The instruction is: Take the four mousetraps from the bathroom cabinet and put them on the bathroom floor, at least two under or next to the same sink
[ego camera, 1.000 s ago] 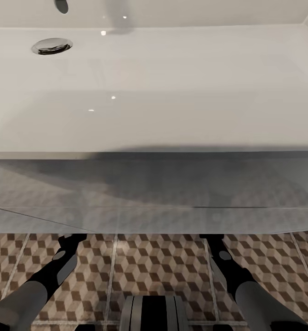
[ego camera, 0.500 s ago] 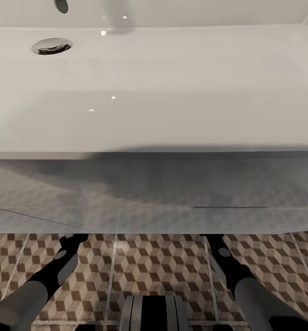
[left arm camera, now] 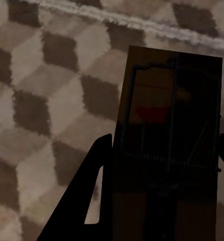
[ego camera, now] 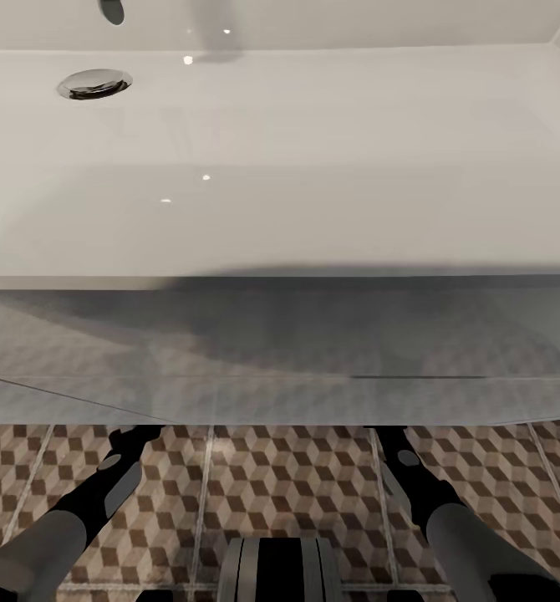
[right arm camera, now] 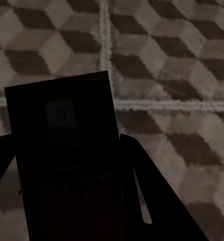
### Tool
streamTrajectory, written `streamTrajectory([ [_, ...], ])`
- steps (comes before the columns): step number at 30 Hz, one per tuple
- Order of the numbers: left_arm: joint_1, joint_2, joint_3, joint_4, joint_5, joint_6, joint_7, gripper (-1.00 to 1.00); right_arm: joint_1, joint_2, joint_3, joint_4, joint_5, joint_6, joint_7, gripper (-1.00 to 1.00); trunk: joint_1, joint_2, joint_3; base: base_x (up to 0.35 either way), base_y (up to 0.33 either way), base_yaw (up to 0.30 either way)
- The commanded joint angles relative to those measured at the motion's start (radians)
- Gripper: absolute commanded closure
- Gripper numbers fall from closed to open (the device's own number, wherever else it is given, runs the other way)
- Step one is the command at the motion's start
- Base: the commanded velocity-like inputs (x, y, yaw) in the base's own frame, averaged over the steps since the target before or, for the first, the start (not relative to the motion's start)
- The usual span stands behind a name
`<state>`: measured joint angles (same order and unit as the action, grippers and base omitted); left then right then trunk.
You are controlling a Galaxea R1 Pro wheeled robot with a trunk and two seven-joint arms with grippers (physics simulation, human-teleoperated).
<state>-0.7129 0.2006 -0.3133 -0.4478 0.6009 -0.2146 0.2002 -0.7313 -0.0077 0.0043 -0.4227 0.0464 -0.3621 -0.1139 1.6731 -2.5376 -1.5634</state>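
Stillness is the main news: against the head views of a second and half a second ago, the sink, floor and camera sit exactly as they did, and the only shift is slight, with both forearms reaching a touch further under the sink's front edge.

In the head view the white sink (ego camera: 280, 167) spans the upper part, its drain (ego camera: 94, 84) far to the left, and the cube-patterned bathroom floor (ego camera: 288, 485) lies below, with the left arm (ego camera: 79, 510) and right arm (ego camera: 435, 502) disappearing beneath the sink.

In the left wrist view the left pincer (left arm camera: 164, 165) has its fingers set on either side of a mousetrap (left arm camera: 170, 115), a red spot on its board, held just above the tiles. In the right wrist view the right pincer (right arm camera: 62, 165) likewise grips a second mousetrap (right arm camera: 62, 130) over the floor, near a grout crossing.

My reading: both traps are poised under the sink for release, which would meet the two-by-the-sink condition. The other two traps remain to be fetched, as I judge it.
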Motion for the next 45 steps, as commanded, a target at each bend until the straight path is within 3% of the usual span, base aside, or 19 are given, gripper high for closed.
streamTrajectory([
  [1,0.0,0.001,-0.009,-0.003,0.004,-0.003,0.012,1.0,0.0,0.0,0.0,0.001,0.001,-0.003,-0.001,1.0,0.0,0.0,-0.001,0.0,0.0,0.0],
  [8,-0.001,0.002,-0.009,-0.013,-0.003,-0.003,0.015,1.0,0.0,0.0,0.0,0.001,0.002,-0.005,-0.001,1.0,0.0,0.0,-0.001,0.0,0.0,0.0],
  [12,-0.001,-0.008,-0.008,-0.019,-0.071,-0.002,0.013,1.0,0.0,0.0,0.0,0.001,0.003,-0.006,-0.001,1.0,0.0,0.0,-0.001,0.0,0.0,0.0],
  [18,-0.001,-0.021,-0.007,-0.021,-0.109,-0.001,0.018,1.0,0.0,0.0,0.0,0.001,0.003,-0.006,-0.001,1.0,0.0,0.0,-0.001,0.0,0.0,0.0],
  [45,-0.001,-0.021,-0.003,-0.019,-0.116,-0.003,0.015,1.0,0.0,0.0,0.002,0.001,0.001,0.002,-0.003,1.0,0.0,0.0,-0.001,0.0,0.0,0.0],
])
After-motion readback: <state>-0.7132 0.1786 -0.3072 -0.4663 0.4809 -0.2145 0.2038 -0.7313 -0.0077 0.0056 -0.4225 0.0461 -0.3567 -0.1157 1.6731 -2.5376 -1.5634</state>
